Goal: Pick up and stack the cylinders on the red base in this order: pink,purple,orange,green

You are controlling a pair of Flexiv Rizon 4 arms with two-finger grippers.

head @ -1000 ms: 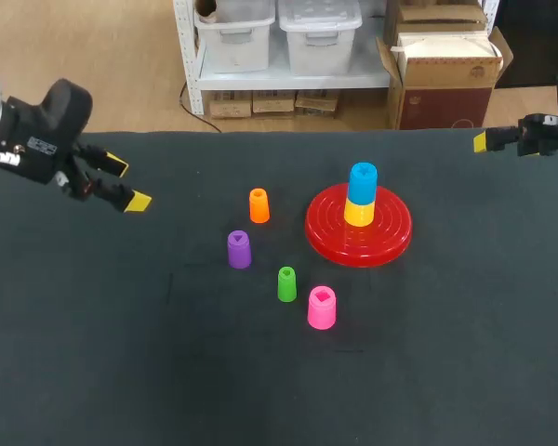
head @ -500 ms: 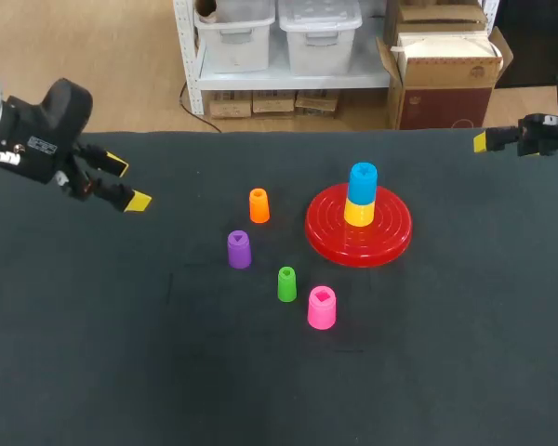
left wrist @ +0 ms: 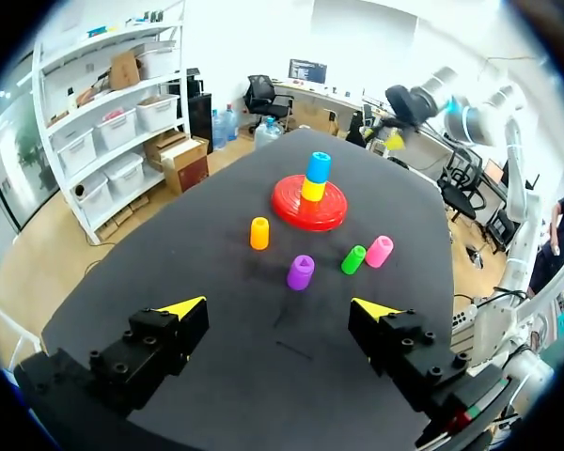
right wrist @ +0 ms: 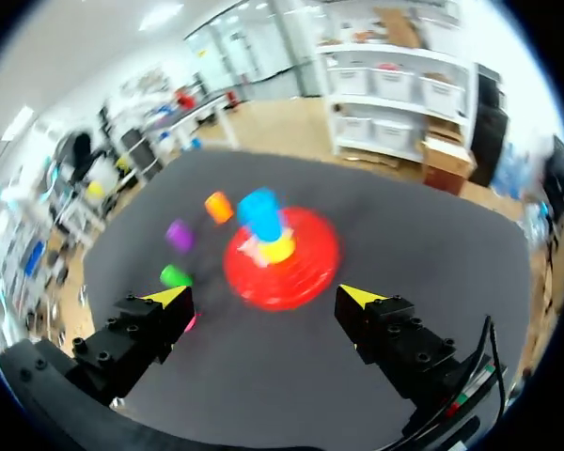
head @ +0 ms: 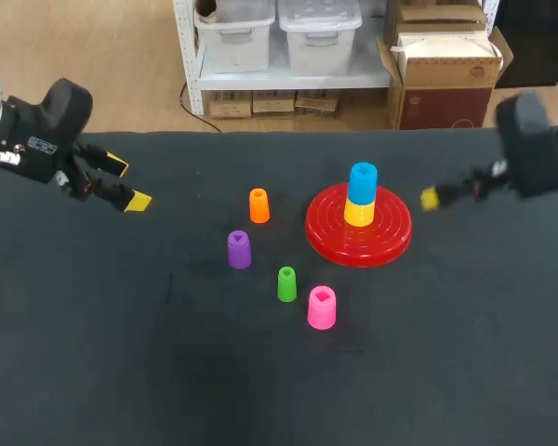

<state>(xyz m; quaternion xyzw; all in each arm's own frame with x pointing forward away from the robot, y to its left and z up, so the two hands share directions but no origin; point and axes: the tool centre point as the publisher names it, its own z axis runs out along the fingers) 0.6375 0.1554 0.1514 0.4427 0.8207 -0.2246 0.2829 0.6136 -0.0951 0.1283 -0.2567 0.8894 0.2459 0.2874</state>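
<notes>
End effectors (head: 127, 183) (right wrist: 263, 296) agape; four loose cylinders (head: 259, 205) (head: 239, 249) (head: 286, 283) (head: 322, 308), two stacked cylinders (head: 362, 182) (head: 358, 213).

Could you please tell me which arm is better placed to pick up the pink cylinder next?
Probably the right. The right claw, open, hangs beside the red base, nearer the pink cylinder. The left claw sits much farther away, with the purple cylinder and green cylinder roughly in its path.

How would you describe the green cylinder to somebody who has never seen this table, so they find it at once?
Find the round red base on the dark table. Four loose cylinders stand to its left in the head view; the green cylinder stands between the purple cylinder and the pink cylinder. It alone is green.
</notes>
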